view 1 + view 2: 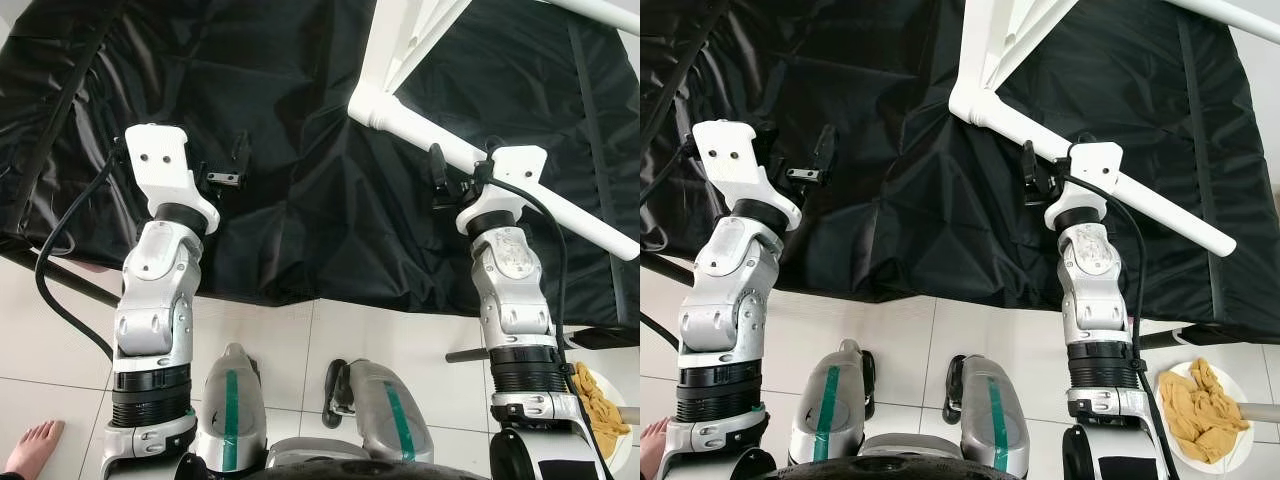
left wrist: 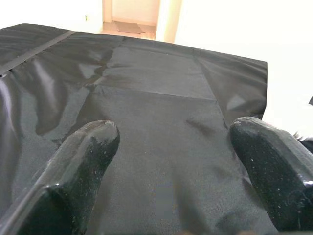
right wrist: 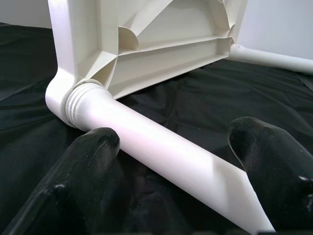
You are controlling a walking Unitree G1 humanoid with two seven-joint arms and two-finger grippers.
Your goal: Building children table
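Right tool (image 1: 452,180) is hovering with its fingers spread on either side of the white table leg (image 1: 520,190), not yet gripping it. In the right wrist view the leg (image 3: 161,152) is running between the two black fingers (image 3: 83,166) with a gap on each side.

The leg is sitting in the corner socket (image 3: 80,105) of the white plastic tabletop (image 1: 405,45), which is standing on its edge on the black sheet (image 1: 300,200). Ribbed underside is facing sideways. A second leg (image 3: 274,56) is sticking out of the far corner.

Left tool (image 1: 225,170) is spread too, holding nothing, hovering over bare sheet well clear of the table. Left wrist view is showing both fingers (image 2: 78,161) over black fabric.

Handling, as I'm judging it:
- Hollow moulded plastic, so light and stiff. The whole top is likely shifting if the leg is pushed sideways.
- Smooth round glossy tube, so slippery and prone to rolling or twisting in a two-finger pinch.
- Sheet is slick and wrinkled, giving little friction to stop the top from sliding.
- Best hold is mid-leg or closer to the threaded collar, squarely across the diameter. Gripping near the free end is adding leverage on the socket.
- Bracing the tabletop rim with the left tool is looking sensible while the right one is working the leg.

Can't tell whether the leg is fully seated.
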